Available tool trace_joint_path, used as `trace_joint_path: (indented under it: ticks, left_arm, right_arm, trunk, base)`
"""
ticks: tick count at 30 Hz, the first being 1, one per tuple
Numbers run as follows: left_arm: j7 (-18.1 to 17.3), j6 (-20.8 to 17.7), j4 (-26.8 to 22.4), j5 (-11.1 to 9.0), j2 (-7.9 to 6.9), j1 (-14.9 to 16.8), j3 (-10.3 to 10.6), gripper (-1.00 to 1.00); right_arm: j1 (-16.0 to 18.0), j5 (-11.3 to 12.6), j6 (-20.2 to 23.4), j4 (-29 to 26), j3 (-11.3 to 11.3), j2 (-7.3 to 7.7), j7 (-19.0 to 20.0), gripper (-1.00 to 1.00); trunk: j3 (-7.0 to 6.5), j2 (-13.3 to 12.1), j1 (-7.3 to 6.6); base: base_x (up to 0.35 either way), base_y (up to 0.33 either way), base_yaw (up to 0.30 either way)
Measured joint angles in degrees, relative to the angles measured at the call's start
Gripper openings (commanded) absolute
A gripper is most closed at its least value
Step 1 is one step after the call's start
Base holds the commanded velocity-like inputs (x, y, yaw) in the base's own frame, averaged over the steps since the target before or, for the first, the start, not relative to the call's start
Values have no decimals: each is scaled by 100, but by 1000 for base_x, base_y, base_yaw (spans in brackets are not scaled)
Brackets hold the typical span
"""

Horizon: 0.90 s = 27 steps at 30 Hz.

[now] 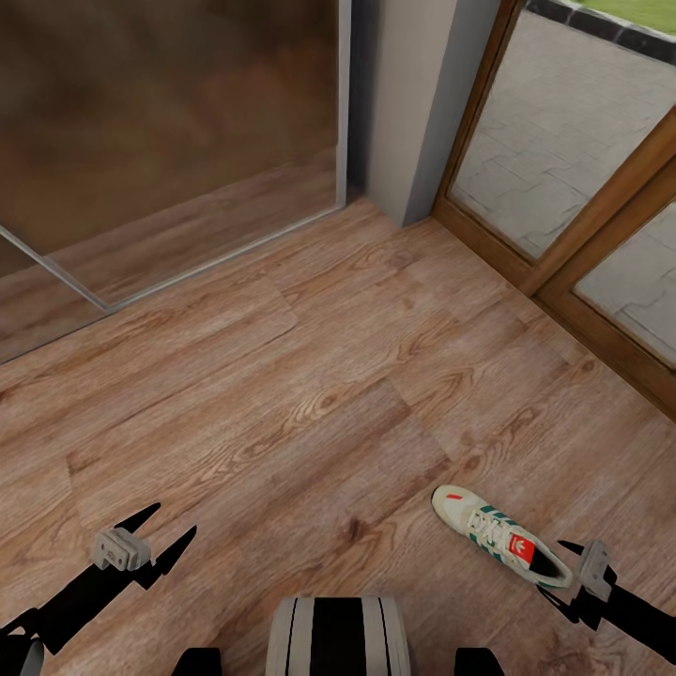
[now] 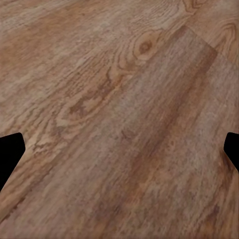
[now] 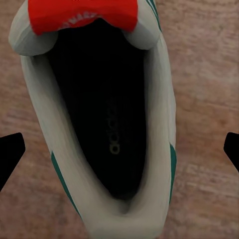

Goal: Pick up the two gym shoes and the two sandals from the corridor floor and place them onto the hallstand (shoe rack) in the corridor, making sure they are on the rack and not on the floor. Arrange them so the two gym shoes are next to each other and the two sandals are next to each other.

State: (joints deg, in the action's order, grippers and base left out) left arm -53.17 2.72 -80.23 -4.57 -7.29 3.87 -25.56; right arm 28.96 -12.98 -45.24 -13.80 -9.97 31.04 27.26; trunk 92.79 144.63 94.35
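Observation:
One gym shoe (image 1: 498, 535), white with green stripes and a red-orange tongue label, lies on the wood-plank corridor floor (image 1: 310, 376) at the lower right. My right gripper (image 1: 552, 568) hangs open over its heel end. In the right wrist view the gym shoe's dark opening (image 3: 107, 114) sits between the spread fingertips (image 3: 11, 154) of the right gripper (image 3: 119, 152), apart from both. My left gripper (image 1: 175, 518) is open over bare floor at the lower left, as the left gripper (image 2: 119, 149) also shows above the planks (image 2: 119, 99). The second gym shoe, both sandals and the hallstand are out of view.
A large reflective sliding panel (image 1: 169, 122) with a metal frame closes off the far left. A grey wall post (image 1: 413, 94) stands at the back. A wood-framed glass door (image 1: 563, 188) runs along the right, with paving outside. My trunk (image 1: 338, 638) is at the bottom middle.

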Motion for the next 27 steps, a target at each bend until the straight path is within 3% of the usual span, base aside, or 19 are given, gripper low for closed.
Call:
trace_joint_path:
  ticks: [27]
  left_arm:
    - [0, 1, 24, 0, 0, 0, 0, 100]
  right_arm:
    - [3, -3, 40, -29, -4, 7, -1, 100]
  trunk:
    - [77, 0, 0]
  base:
    - [0, 0, 0]
